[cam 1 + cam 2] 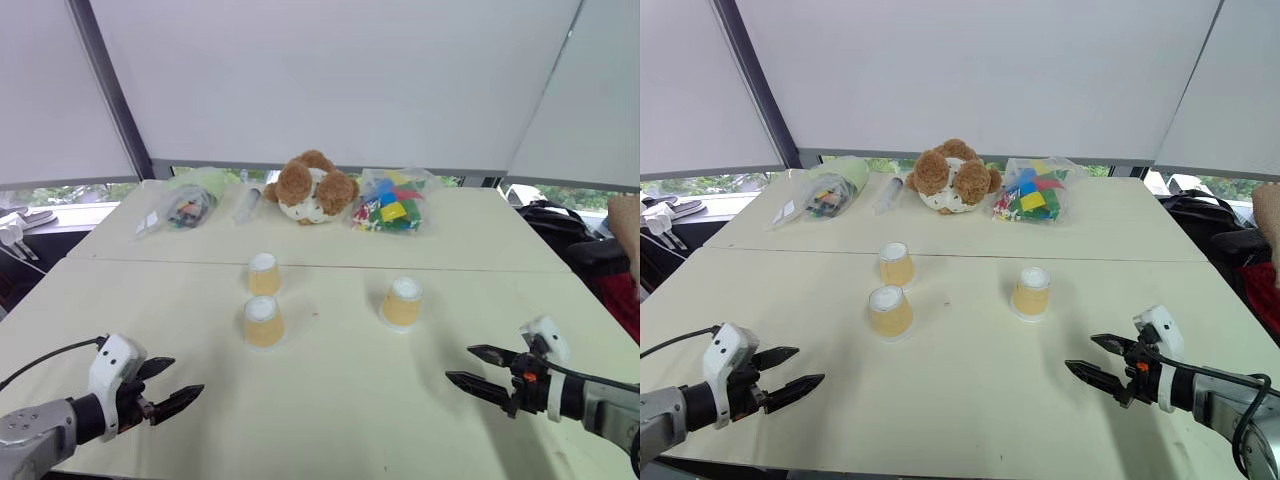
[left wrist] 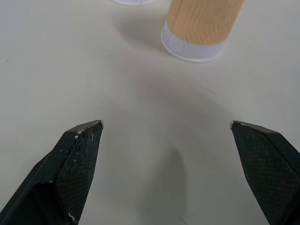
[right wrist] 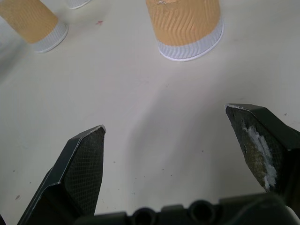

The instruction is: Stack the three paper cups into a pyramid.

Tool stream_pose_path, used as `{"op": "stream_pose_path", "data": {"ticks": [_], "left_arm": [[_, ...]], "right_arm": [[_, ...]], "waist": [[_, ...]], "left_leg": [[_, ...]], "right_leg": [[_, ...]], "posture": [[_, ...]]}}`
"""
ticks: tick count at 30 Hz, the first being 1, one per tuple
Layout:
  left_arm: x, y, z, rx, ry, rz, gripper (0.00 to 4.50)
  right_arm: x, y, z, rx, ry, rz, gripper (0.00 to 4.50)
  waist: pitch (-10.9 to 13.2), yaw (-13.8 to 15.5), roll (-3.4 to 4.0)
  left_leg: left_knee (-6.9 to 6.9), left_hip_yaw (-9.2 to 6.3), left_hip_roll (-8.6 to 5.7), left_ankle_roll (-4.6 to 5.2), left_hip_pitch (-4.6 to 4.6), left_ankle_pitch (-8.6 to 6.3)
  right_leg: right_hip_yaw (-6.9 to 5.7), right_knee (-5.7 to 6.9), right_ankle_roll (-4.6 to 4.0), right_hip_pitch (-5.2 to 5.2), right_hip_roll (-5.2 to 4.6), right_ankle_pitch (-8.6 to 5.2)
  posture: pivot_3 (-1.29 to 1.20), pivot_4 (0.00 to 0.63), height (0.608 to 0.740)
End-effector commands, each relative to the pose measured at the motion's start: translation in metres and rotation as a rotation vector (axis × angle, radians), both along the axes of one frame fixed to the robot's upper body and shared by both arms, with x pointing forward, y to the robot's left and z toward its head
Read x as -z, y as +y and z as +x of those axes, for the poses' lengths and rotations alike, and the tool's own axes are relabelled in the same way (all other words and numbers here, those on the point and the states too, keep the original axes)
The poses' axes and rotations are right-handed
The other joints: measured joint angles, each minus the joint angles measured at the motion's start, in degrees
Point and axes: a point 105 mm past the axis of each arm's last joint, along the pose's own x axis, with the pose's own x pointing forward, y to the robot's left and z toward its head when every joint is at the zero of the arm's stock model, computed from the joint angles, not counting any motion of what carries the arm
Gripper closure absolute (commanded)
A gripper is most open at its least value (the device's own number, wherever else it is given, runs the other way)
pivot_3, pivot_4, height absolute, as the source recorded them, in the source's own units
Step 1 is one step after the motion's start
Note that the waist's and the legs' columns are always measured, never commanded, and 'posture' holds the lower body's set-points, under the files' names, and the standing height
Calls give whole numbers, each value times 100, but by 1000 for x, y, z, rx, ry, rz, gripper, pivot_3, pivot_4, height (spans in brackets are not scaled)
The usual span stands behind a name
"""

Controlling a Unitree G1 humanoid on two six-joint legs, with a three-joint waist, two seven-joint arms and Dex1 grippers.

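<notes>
Left tool (image 1: 170, 388) and right tool (image 1: 472, 368) hover spread open, empty; 3 paper cups (image 1: 263, 321) stand upside down on the desk (image 1: 330, 420), unstacked.

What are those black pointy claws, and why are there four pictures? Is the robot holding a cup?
The claws are the robot's two hands, called grippers. Two pictures come from cameras in its head, looking down at the table. There you see the left gripper and the right gripper, both open and holding nothing. The other two pictures come from little cameras on its wrists, peeking out between the fingers. Three paper cups stand upside down, apart from each other: one nearest, one behind it and one to the right. Farther back sit a teddy bear and bags of small things.
</notes>
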Motion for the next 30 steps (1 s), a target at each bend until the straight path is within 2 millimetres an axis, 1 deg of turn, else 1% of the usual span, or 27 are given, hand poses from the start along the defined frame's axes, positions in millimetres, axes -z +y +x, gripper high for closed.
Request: {"op": "stream_pose_path", "data": {"ticks": [1,7,11,16,20,23,25,26,28,30], "left_arm": [[-16,2,4,-11,-65,23,0],[-20,1,6,-17,-77,20,0],[-24,4,10,-28,-92,12,0],[-23,9,10,-35,-88,42,0],[-30,8,13,-25,-106,49,0],[-42,9,17,1,-135,74,0],[-51,5,19,48,-146,82,0],[-55,0,20,88,-148,87,0],[-59,-15,24,179,-146,102,0],[-58,-29,30,263,-146,120,0]], "right_arm": [[-16,5,5,-12,-71,3,63],[-17,9,7,-26,-81,-6,63],[-19,10,8,-30,-88,-12,63],[-19,12,10,-34,-92,-17,63],[-19,11,12,-34,-91,-21,63],[-27,11,14,-39,-90,-31,63],[-38,16,13,-69,-78,-21,63],[-44,21,12,-96,-78,-10,63],[-56,35,10,-152,-84,14,63],[-65,50,8,-202,-90,35,63]], "waist": [[0,0,0],[0,4,0],[0,7,0],[0,-5,0],[0,-1,0],[1,9,-3],[2,5,-2],[2,2,-2],[2,2,-2],[1,6,-2]], "left_leg": [[0,0,0,0,0,0],[-2,0,0,0,0,0],[-1,0,0,0,0,0],[-3,0,0,0,0,0],[-3,0,1,0,0,0],[0,0,0,0,-1,0],[-1,0,0,0,0,0],[-1,1,0,0,-1,0],[-2,1,1,0,-2,0],[-2,1,1,0,-1,0]], "right_leg": [[0,0,0,0,0,0],[0,0,1,-1,1,0],[0,0,1,0,1,0],[0,1,3,-2,4,2],[0,1,10,-2,4,5],[0,1,4,-1,4,3],[0,1,2,-2,4,1],[1,1,2,-3,3,1],[1,3,2,-7,5,1],[0,4,3,-6,6,2]], "posture": [[0,150,740],[0,150,740],[0,150,740],[0,150,740],[0,150,740],[0,150,740],[0,150,740],[0,150,740],[0,150,740],[0,150,740]]}}
